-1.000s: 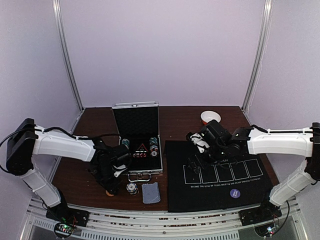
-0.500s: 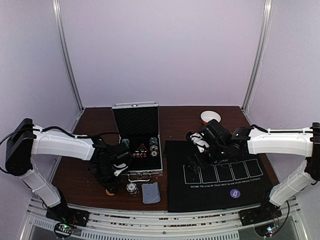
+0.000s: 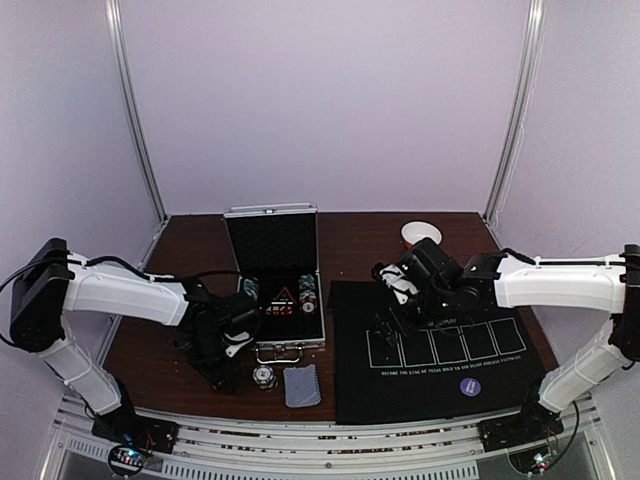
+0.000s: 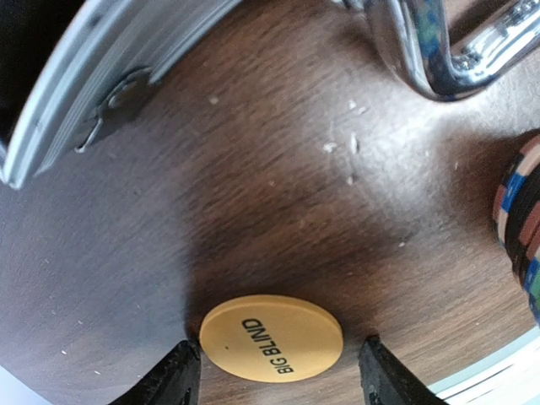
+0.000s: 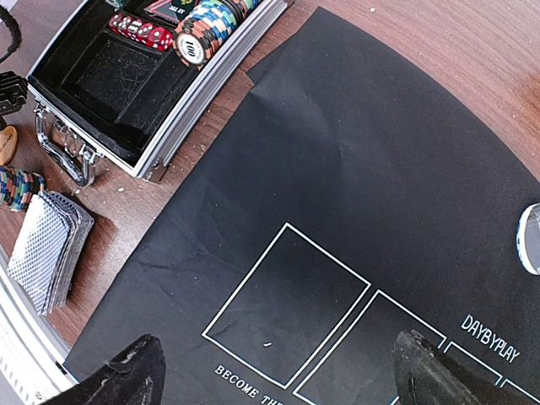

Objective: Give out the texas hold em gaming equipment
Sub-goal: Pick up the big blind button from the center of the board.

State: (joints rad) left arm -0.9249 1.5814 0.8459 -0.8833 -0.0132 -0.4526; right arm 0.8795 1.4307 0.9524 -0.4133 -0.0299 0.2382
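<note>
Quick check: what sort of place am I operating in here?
Probably a lab test booth, not a card room: plain pale walls, metal frame poles, a brown table staged with a black poker mat.

left fingers [image 4: 175, 381] parted, pointing down; right fingers [image 5: 118, 378] spread wide, pointing down.

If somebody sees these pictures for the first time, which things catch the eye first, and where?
Most striking is the orange disc printed BIG BLIND, lying on the brown table between the open jaws of the left gripper. Next come the open silver case in the middle, holding chips and red dice, and the black mat with white card boxes to its right.
</note>
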